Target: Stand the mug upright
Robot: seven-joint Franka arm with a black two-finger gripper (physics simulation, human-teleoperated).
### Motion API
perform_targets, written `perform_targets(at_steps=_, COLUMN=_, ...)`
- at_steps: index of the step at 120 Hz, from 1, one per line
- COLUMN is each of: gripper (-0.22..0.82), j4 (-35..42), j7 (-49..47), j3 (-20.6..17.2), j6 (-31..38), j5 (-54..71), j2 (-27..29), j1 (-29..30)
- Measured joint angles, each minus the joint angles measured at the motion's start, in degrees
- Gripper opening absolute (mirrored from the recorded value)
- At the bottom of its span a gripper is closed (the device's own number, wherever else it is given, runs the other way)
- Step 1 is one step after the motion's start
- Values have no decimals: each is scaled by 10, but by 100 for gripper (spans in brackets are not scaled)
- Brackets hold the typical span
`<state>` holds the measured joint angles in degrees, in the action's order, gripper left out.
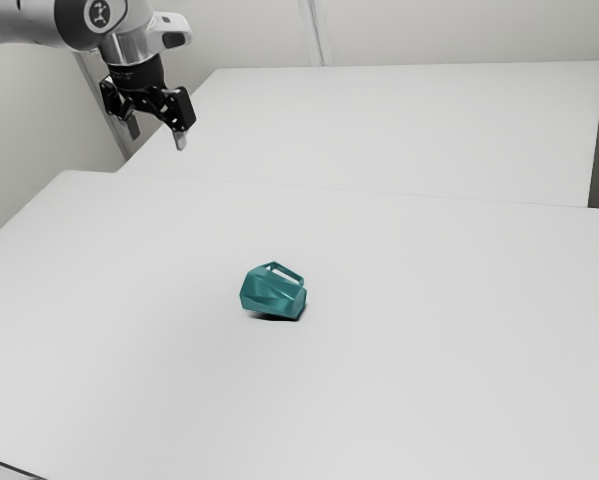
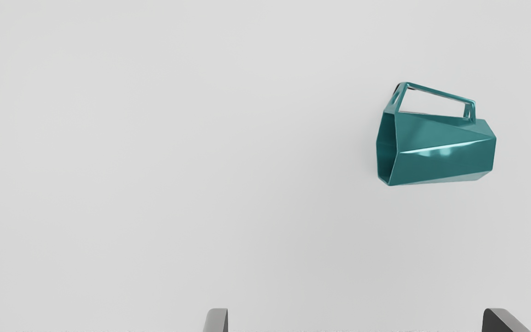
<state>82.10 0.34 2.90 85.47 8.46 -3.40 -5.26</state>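
The gripper (image 1: 157, 138) hangs high above the table toward the exterior view's upper left, well apart from the mug. In the wrist view the gripper (image 2: 355, 320) has its two fingertips wide apart with nothing between them. A faceted teal mug (image 1: 273, 292) lies on its side on the table, near the middle of the exterior view. The wrist view shows the mug (image 2: 445, 147) with its dark hollow mouth facing one way, its narrower base the other, and its angular handle along one side.
The white table (image 1: 429, 330) carries the mug. Behind it stands another white surface (image 1: 399, 130), with pale walls beyond. A dark edge line crosses the exterior view's lower left corner.
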Motion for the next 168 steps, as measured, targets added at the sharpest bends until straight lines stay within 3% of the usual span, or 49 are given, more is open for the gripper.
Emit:
perform_targets(at_steps=28, gripper=60, j4=14, j7=-6, j3=5, j6=6, j5=-13, j2=7, j1=-1)
perform_targets(at_steps=42, gripper=60, j4=71, j7=-11, j3=41, j6=39, j5=-66, j2=24, j1=-24)
perform_targets(at_steps=64, gripper=60, j4=196, j7=-17, j3=66, j6=137, j5=-136, j2=51, j1=-18)
perform_targets(at_steps=81, gripper=60, j4=264, j7=-8, j3=111, j6=196, j5=-251, j2=52, j1=-21)
perform_targets(at_steps=114, gripper=60, j4=340, j7=54, j3=177, j6=270, j5=-453, j2=28, j1=21)
perform_targets(at_steps=138, gripper=60, j4=350, j7=135, j3=235, j6=216, j5=-554, j2=-23, j1=16)
perform_targets(at_steps=153, gripper=60, j4=347, j7=190, j3=243, j6=177, j5=-607, j2=-87, j1=3)
perform_targets(at_steps=168, gripper=60, j4=343, j7=240, j3=251, j6=152, j5=-631, j2=-107, j1=3)
